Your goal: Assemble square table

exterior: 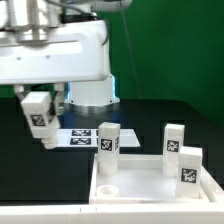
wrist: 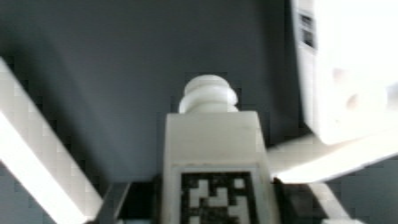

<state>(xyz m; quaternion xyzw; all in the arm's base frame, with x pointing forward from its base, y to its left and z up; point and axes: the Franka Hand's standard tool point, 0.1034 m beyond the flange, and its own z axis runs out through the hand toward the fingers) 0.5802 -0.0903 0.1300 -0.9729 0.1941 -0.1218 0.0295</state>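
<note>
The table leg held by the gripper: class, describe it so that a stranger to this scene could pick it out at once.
Start at the big white robot base at the back, then follow the arm down toward the exterior view's left to the gripper. The white leg in its grip hangs above the black table; the other legs stand on the square top.

Exterior view: bright, even light from above; white plastic of the square table top (exterior: 150, 185) and robot base (exterior: 90, 92) near overexposed, detail washed out. Black table (exterior: 150, 115) shows a faint sheen. Low resolution, edges soft. Wrist view: dimmer and blurred; the leg (wrist: 214, 150) is soft, but its tag is fairly clear.
</note>
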